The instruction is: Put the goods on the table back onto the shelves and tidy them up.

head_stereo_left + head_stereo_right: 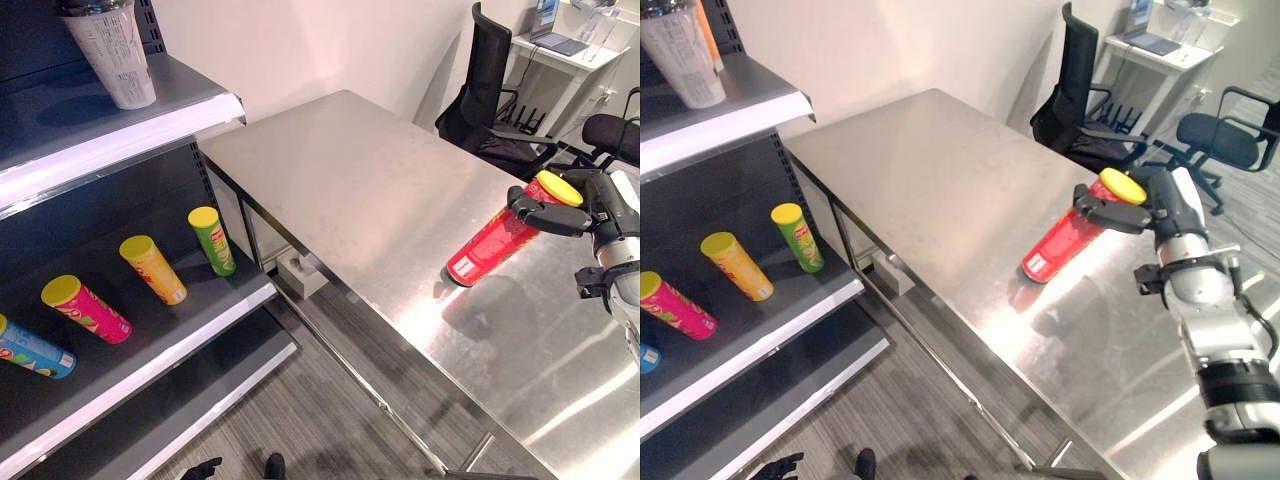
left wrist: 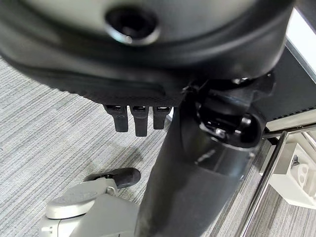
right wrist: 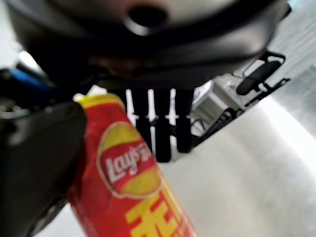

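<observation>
While the steel table [image 1: 380, 190] is filling the middle of the scene, it is carrying just one of the goods, a red chip can [image 1: 492, 248] with a yellow lid, tilted with its lower end on or just above the top near the right edge. The dark shelf unit [image 1: 150, 320] is standing at the robot's left, well apart from that can, so I judge that a long carry is still waiting. On its lower board four chip cans are standing upright: a green one [image 1: 212, 240], an orange one [image 1: 153, 269], a pink one [image 1: 86, 309] and a blue one [image 1: 33, 349]. A white cup [image 1: 112, 48] is standing on the upper board.

The right hand [image 1: 548, 215] is gripping the red can near its lid, the fingers [image 3: 155, 123] and thumb curling around it; the right wrist view is showing this wrap closely, which the eye views are only suggesting. The left hand [image 2: 136, 116] is hanging over the grey floor, its fingers looking relaxed and holding nothing.
</observation>
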You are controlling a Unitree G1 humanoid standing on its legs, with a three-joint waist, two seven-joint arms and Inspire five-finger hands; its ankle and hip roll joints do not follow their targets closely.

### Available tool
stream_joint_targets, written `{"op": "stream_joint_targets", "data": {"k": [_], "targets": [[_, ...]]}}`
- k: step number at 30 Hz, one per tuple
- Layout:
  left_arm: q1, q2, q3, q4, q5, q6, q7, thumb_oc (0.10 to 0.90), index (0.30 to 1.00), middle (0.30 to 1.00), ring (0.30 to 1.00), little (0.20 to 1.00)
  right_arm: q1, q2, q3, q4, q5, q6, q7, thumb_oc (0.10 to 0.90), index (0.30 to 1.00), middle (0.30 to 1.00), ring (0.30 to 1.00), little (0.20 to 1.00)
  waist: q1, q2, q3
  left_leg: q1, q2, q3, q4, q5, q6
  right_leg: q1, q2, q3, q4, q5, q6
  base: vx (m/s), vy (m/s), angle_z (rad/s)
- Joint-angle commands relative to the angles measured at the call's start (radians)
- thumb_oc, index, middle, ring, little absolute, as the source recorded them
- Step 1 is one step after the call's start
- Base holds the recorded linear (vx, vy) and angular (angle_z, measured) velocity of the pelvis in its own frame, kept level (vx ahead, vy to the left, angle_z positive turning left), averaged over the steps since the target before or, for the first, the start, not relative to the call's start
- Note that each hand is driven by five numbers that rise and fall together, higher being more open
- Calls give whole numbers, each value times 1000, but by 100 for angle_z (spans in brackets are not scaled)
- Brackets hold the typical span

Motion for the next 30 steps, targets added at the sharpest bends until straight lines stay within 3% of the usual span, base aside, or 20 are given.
{"op": "stream_joint_targets", "data": {"k": [1,6,11,16,18,19,21,23,24,25,27,30], "targets": [[-25,41,0,-19,20,-12,16,800,900,900,900,900,-90,-16,-123,-153,12,-94,-81,400,300,300,300,300,36,-18,-45,27,33,11,3,-79,-39,15,24,-34,13,-66,13,-48,-70,5],[-15,37,25,-36,15,-8,15,800,900,900,900,900,-19,52,-226,-333,16,-139,-93,400,300,300,300,300,54,-15,-48,18,52,-14,3,-56,-62,28,44,-51,13,-88,-4,-60,-96,8],[-12,32,28,-28,15,-6,8,800,900,900,900,900,-33,91,-226,-432,36,-167,-79,400,300,300,300,300,93,-6,-36,-22,79,-58,9,-6,-95,36,78,-80,13,-119,-29,-118,-134,32],[-18,36,30,-24,12,-5,2,800,900,900,900,900,-40,89,-227,-505,77,-191,-57,400,300,300,300,300,133,7,13,-117,104,-119,44,59,-134,38,104,-131,13,-140,-53,-184,-125,53],[-29,35,29,-17,13,-6,3,800,900,900,900,900,-43,80,-225,-533,78,-195,-51,400,300,300,300,300,124,2,38,-167,117,-48,108,55,-117,30,86,-175,13,-127,-55,-293,-6,81],[-21,33,38,-18,26,-6,-1,800,900,900,900,900,-38,75,-212,-558,71,-186,-38,400,300,300,300,300,118,-1,42,-164,135,11,169,16,-94,13,66,-200,13,-110,-56,-277,47,112],[-18,32,46,-8,43,-7,-2,800,900,900,900,900,-21,79,-210,-588,70,-186,-14,400,300,300,300,300,106,-5,36,-127,161,20,211,-49,-95,10,52,-206,13,-111,-51,-124,32,59],[-18,32,53,-8,49,-10,0,800,900,900,900,900,-2,77,-209,-622,78,-188,12,400,300,300,300,300,85,2,33,-78,205,42,249,-70,-102,-1,33,-235,14,-95,-48,-123,136,51],[-20,32,59,-5,58,-12,1,800,900,900,900,900,11,76,-205,-645,80,-184,37,400,300,300,300,300,64,15,20,-14,245,64,247,-71,-114,-14,16,-258,17,-82,-40,-125,168,72],[-19,31,59,-5,58,-12,1,800,900,900,900,900,12,76,-204,-646,80,-183,38,400,300,300,300,300,63,16,21,-11,246,64,245,-71,-115,-12,18,-258,17,-82,-40,-127,224,66],[-20,33,59,-12,69,-18,3,800,900,900,900,900,19,75,-190,-664,93,-177,68,400,300,300,300,300,35,32,8,46,294,96,236,-42,-135,-35,-16,-289,23,-54,-23,-131,262,50],[-26,35,62,-15,75,-24,5,800,900,900,900,900,26,79,-172,-684,97,-168,96,400,300,300,300,300,16,50,-4,93,313,111,226,-28,-153,-56,-52,-312,33,-19,-5,-100,267,48]]}}
